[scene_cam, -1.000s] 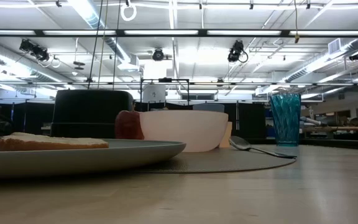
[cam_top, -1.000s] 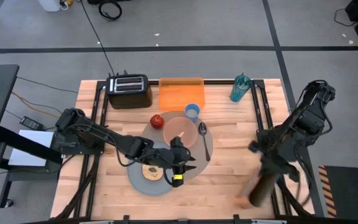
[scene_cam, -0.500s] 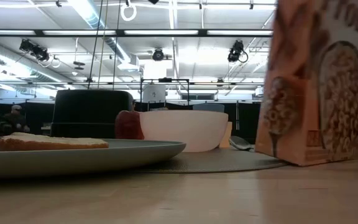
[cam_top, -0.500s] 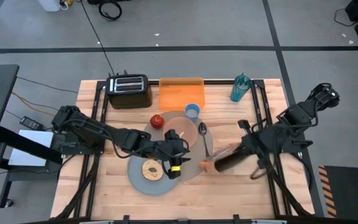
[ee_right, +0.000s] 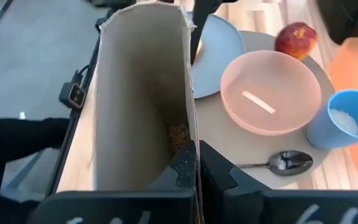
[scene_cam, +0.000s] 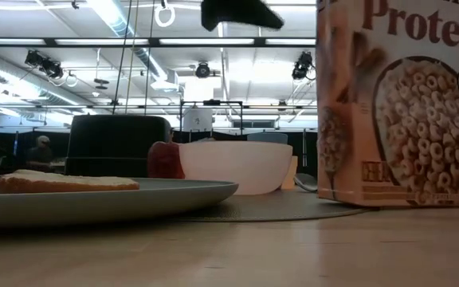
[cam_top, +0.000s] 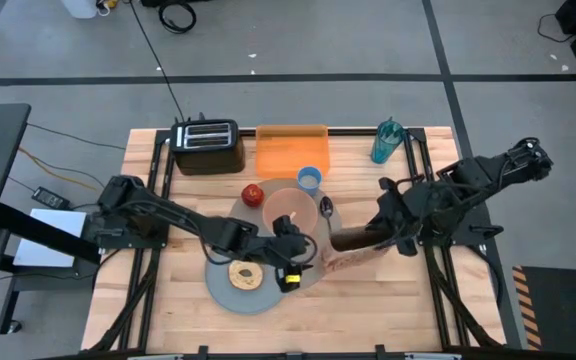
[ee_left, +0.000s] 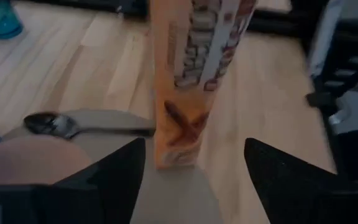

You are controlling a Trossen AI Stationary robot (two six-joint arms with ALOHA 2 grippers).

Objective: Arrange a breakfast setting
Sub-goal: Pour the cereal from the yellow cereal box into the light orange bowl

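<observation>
A cereal box (cam_top: 348, 252) stands upright at the right rim of the round grey mat (cam_top: 308, 240), its top open; it fills the right of the low view (scene_cam: 401, 104). My right gripper (ee_right: 196, 160) is shut on it. My left gripper (cam_top: 293, 265) is open and empty above the mat's near part, facing the box (ee_left: 191, 81). On the mat are the pink bowl (cam_top: 288, 208), the metal spoon (cam_top: 326, 210), the blue cup (cam_top: 309, 179) and the red apple (cam_top: 253, 194). The blue-grey plate (cam_top: 218, 285) holds the bagel (cam_top: 245, 273). My right gripper pinches one wall of the cereal box at its open top edge (ee_right: 190, 140), one finger (ee_right: 182, 167) inside the box and one (ee_right: 215, 169) outside. The fingers come from above, slanting from the table's right. The box hangs upright, its bottom (scene_cam: 397, 199) down at the mat's rim.
A black toaster (cam_top: 208, 145), an orange tray (cam_top: 292, 150) and a teal tumbler (cam_top: 386, 142) stand along the far edge. There is bare wood on the table's right and near right (cam_top: 388, 300).
My right gripper has carried the cereal box from the table's near right corner toward the left, up to the mat's right rim. The box has come from a blurred slant to standing upright beside the spoon.
</observation>
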